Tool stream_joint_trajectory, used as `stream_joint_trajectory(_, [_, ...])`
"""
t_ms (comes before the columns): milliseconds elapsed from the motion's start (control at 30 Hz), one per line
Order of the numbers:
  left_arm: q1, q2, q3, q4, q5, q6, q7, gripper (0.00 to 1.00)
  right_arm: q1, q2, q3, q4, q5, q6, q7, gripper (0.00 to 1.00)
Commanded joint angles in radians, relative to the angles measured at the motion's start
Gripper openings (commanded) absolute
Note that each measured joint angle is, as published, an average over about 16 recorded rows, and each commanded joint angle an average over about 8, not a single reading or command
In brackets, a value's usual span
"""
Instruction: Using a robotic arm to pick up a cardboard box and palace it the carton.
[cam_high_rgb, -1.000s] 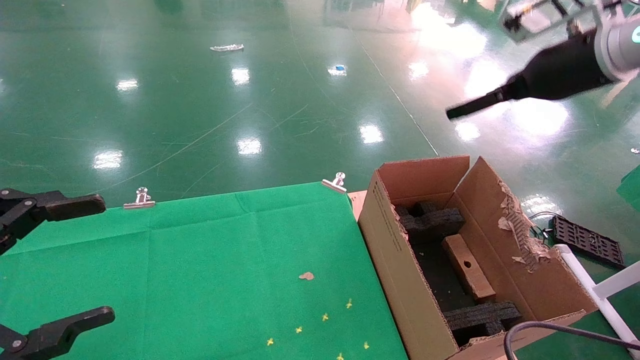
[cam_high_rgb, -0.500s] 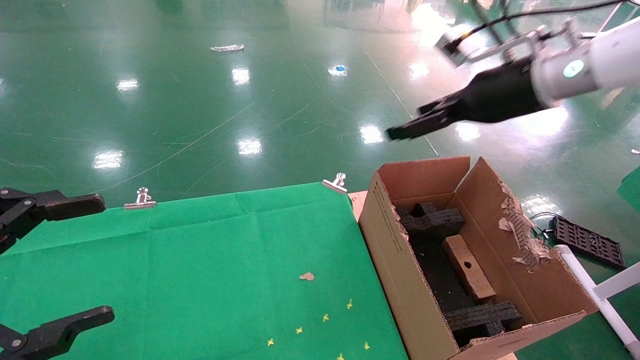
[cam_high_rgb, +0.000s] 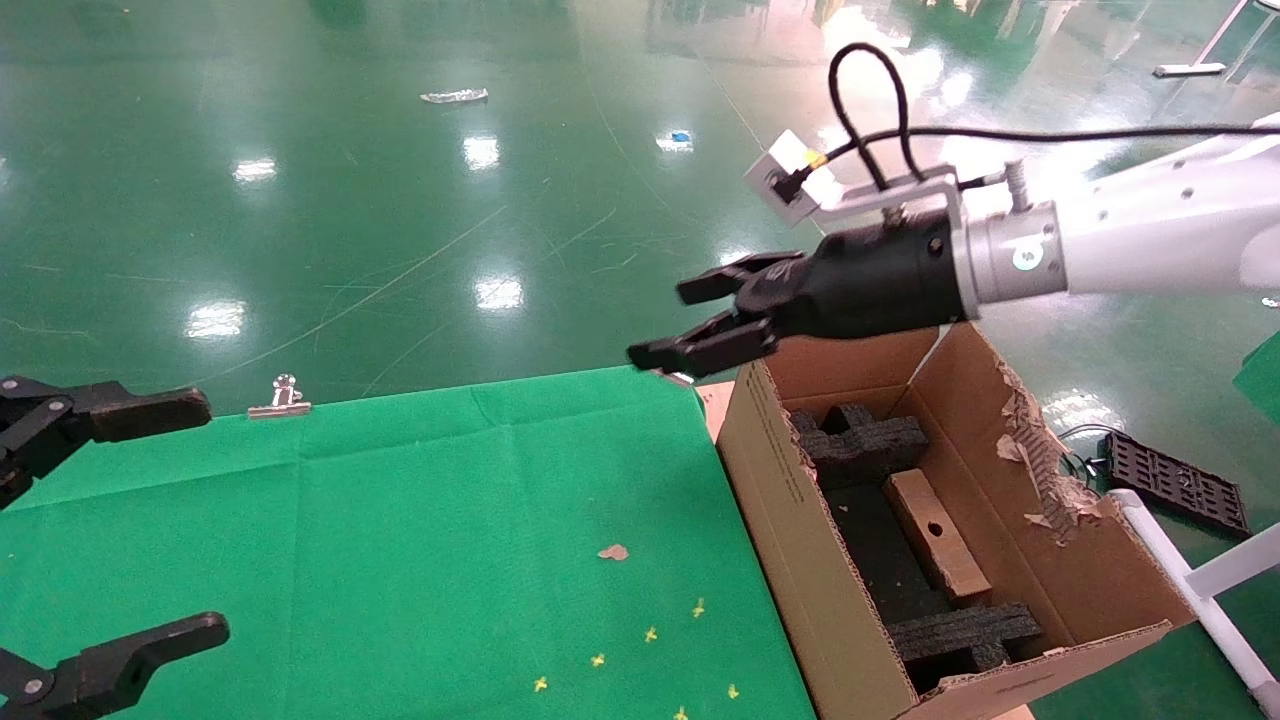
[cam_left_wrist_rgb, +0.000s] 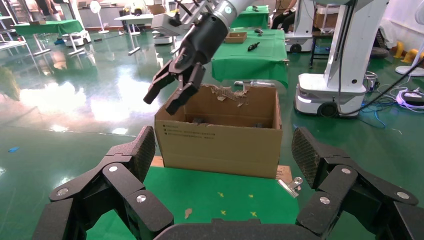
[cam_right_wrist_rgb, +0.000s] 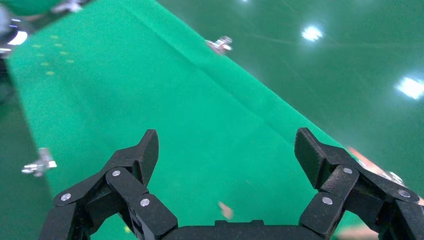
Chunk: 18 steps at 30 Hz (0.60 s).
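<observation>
Floor: glossy green shop floor (cam_high_rgb: 400, 200), lamp glare across it; scraps seen twd 12 o'clock.
Table: covered w/ green cloth (cam_high_rgb: 400, 520), held at far edge by metal clip (cam_high_rgb: 281, 396); a brown scrap (cam_high_rgb: 612, 551) and small yellow marks lie on it.
Carton: the carton (cam_high_rgb: 790, 520) is set at 3 o'clock of the cloth, flaps up, torn along the right flap; black foam inserts (cam_high_rgb: 865, 440) seen inside at both ends.
Robotic arm: the robotic arm (cam_high_rgb: 1150, 240) is reached in from 2 o'clock; right gripper (cam_high_rgb: 690, 320) is held above the carton's far-left corner, fingers spread apart, nothing btwn them.
Left gripper: left gripper (cam_high_rgb: 150, 515) is parked at 8 o'clock over the cloth edge, fingers spread wide, empty.
Cardboard box: the cardboard box (cam_high_rgb: 935, 535) is lying inside the carton btwn the foam inserts, round hole on the upper face.
</observation>
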Motion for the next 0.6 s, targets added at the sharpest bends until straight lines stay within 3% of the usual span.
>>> stream_joint_trajectory(33, [0.000, 0.000, 0.000, 0.000, 0.000, 0.000, 0.000, 1.00, -0.042, 0.006, 0.044, 0.035, 0.018, -0.006, -0.016, 1.00])
stream_joint_trajectory(600, [0.000, 0.000, 0.001, 0.000, 0.000, 0.000, 0.000, 1.00, -0.392, 0.059, 0.406, 0.326, 0.170, -0.060, -0.151, 1.00])
